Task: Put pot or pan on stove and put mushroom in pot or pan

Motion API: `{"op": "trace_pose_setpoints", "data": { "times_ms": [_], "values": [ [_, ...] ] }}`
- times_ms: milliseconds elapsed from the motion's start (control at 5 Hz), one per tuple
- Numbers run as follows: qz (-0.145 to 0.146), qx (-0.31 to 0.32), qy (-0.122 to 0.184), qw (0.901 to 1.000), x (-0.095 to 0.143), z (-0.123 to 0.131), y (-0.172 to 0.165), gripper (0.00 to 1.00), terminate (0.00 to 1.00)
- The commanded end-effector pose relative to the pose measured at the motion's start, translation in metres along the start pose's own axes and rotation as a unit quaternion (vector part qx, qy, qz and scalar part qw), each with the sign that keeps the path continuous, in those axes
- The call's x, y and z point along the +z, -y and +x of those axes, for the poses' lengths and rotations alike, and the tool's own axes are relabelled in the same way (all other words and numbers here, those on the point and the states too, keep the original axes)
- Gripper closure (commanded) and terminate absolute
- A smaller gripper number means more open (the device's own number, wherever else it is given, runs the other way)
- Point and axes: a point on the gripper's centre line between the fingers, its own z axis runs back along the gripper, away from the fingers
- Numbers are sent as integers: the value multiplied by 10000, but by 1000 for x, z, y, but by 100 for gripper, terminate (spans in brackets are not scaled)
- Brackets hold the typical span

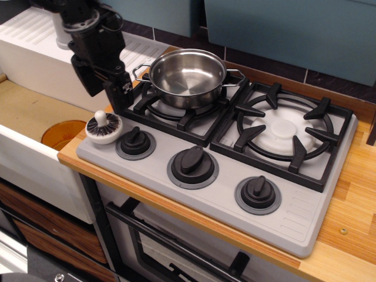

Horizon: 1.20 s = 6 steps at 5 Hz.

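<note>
The shiny steel pan [187, 75] stands empty on the left burner grate of the grey stove [305, 217]. The white mushroom [104, 127] lies stem up on the stove's front left corner, beside the left knob. My black gripper [106, 100] hangs open and empty just above and behind the mushroom, left of the pan. One fingertip [122, 106] points down near the grate's left edge. The gripper touches neither the mushroom nor the pan.
Three black knobs [192, 160] line the stove's front. The right burner [284, 130] is bare. A sink basin with an orange bowl [61, 134] lies to the left, with a white drainboard [35, 35] and a grey faucet behind. A wooden counter [352, 194] lies to the right.
</note>
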Motion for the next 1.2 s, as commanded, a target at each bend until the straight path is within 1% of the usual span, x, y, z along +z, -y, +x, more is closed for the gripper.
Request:
{"op": "trace_pose_setpoints", "data": {
  "times_ms": [0,400,1000],
  "values": [
    [278,140,219,9993,18,-8,-2,0,0],
    [181,140,443,9988,-2,-13,1,0,0],
    [47,189,563,9982,-17,-18,11,0,0]
  ]
}}
